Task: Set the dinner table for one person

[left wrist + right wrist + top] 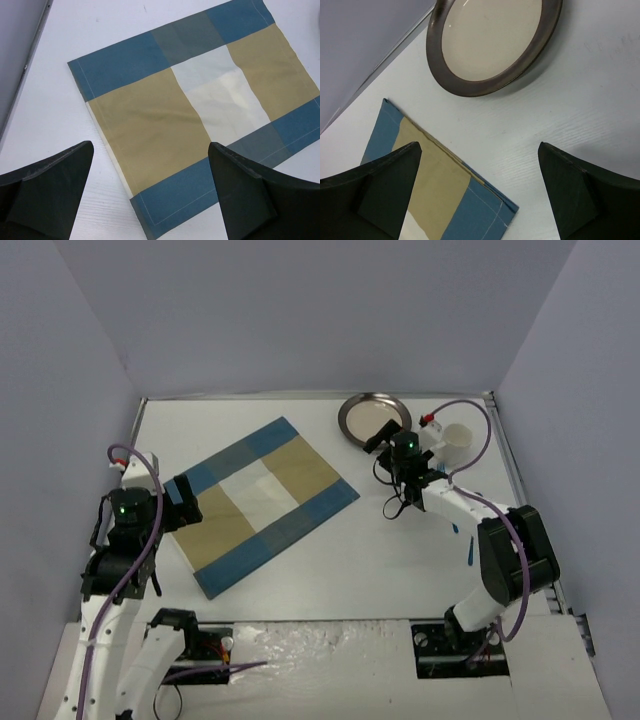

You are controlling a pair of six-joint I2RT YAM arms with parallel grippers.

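The dinner table (380, 560) is a white top. On it a blue-and-tan placemat (262, 502) lies flat and skewed, left of centre. A brown-rimmed plate (374, 420) and a white cup (457, 440) stand at the back right. My left gripper (185, 502) hovers open over the placemat's left edge; its wrist view shows the mat (150, 110) between the fingers of that gripper (151, 150). My right gripper (403, 450) hangs open just in front of the plate. Its wrist view has the plate (492, 35) ahead, the mat's corner (435, 190) at lower left, and nothing in the gripper (479, 147).
Small blue pieces (470, 552) lie on the table by the right arm, partly hidden by it. Grey walls close in the back and both sides. The table's metal rim (30, 55) runs close along the left of the placemat.
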